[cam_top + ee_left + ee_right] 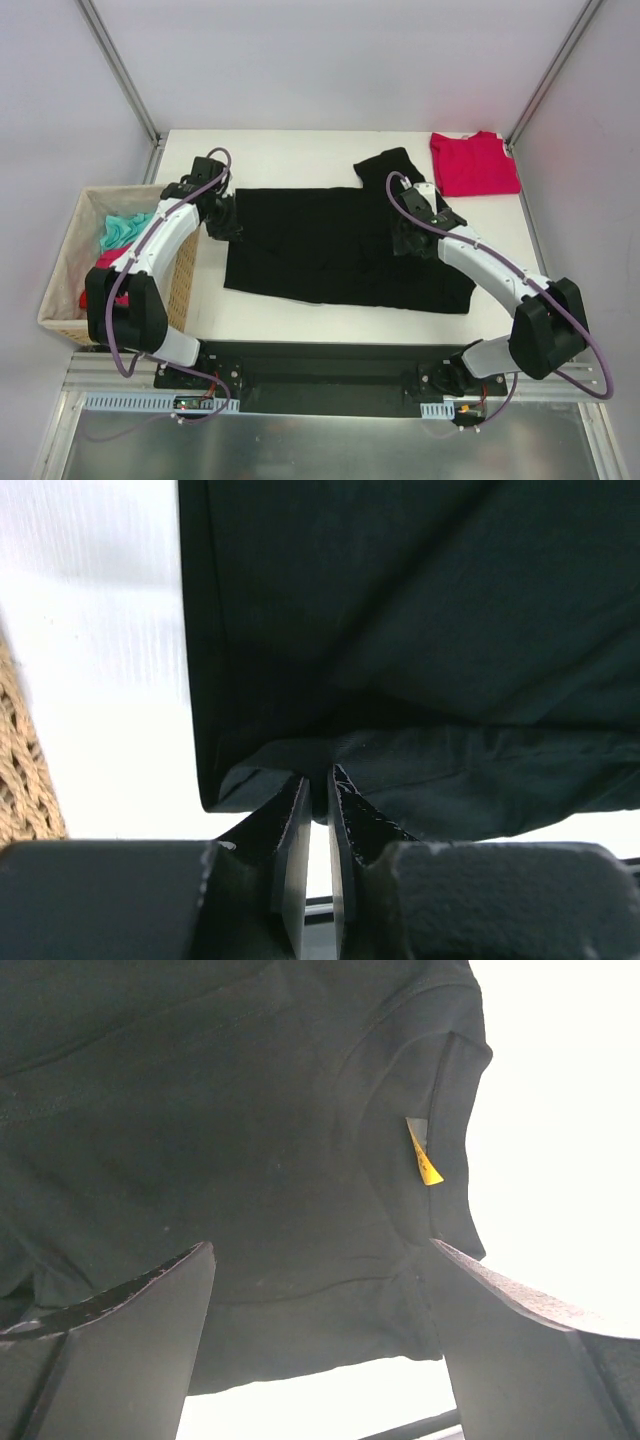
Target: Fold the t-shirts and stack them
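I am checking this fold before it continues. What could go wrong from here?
The left end effector pinches only a thin edge of the black t-shirt, so the cloth may slip out. The right end effector stands open over the collar, gripping nothing; a one-sided pull could skew the shirt.

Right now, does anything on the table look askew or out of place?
Only the black t-shirt: it lies slightly crooked, one sleeve poking toward the far edge, and its left edge is bunched where the left gripper pinches it. The red t-shirt lies neatly in the far right corner. Nothing spilled or damaged.
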`<state>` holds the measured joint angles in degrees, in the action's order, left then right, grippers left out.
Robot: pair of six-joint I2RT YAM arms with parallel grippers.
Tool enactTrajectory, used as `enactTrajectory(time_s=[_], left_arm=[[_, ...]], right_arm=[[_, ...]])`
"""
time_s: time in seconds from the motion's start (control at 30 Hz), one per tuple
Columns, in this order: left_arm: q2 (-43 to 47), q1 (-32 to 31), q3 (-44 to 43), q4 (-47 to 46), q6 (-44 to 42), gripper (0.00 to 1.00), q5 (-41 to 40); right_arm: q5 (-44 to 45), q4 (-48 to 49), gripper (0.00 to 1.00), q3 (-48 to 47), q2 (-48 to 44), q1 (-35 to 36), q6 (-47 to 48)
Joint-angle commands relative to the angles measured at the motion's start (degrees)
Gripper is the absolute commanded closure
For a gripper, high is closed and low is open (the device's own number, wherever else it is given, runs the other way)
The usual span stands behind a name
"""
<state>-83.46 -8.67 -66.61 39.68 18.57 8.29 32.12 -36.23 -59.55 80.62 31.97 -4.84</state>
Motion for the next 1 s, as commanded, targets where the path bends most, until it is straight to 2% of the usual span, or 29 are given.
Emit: enactTrajectory(time_s=[0.0,0.23,0.37,0.5,0.6,0.63,0.7,0.73,0.87,0.97], left_arm=[[-2.0,-0.2,-4.2,0.4,0.2,0.90,-1.8],[-6.0,1.3,-5.3,2.1,0.2,0.89,-2.7],[-10.0,4.3,-5.9,4.1,1.4,0.89,-3.2],[-14.7,5.8,-7.0,5.6,1.6,0.82,-4.1],[-17.1,5.9,-7.9,6.3,1.7,0.63,-4.9],[-17.6,6.0,-8.4,6.4,1.6,0.44,-4.5],[-18.1,6.0,-8.5,6.4,1.9,0.22,-4.1],[-18.1,6.0,-8.7,6.4,1.9,0.01,-3.8],[-16.5,5.9,-7.8,6.3,1.9,0.01,-2.1],[-11.8,5.6,-6.8,6.4,1.8,0.01,-1.4]], right_arm=[[-1.5,1.8,0.11,-1.4,0.1,-1.3,1.0],[-2.5,1.1,0.11,-0.9,2.2,-2.3,0.0],[-2.7,0.6,0.11,-0.6,2.6,-2.8,-0.6],[-2.9,0.2,0.11,-0.6,2.1,-3.0,-0.5],[-3.0,0.3,0.11,-0.7,2.0,-3.2,-0.4],[-3.1,0.2,0.11,-0.7,2.0,-3.2,-0.4],[-3.4,0.2,0.11,-0.9,2.0,-3.3,-0.3],[-3.6,0.3,0.11,-1.0,2.0,-3.2,-0.3],[-6.5,0.7,0.11,-1.7,1.9,-3.1,0.3],[-8.6,1.0,0.11,-3.0,2.8,-1.4,0.8]])
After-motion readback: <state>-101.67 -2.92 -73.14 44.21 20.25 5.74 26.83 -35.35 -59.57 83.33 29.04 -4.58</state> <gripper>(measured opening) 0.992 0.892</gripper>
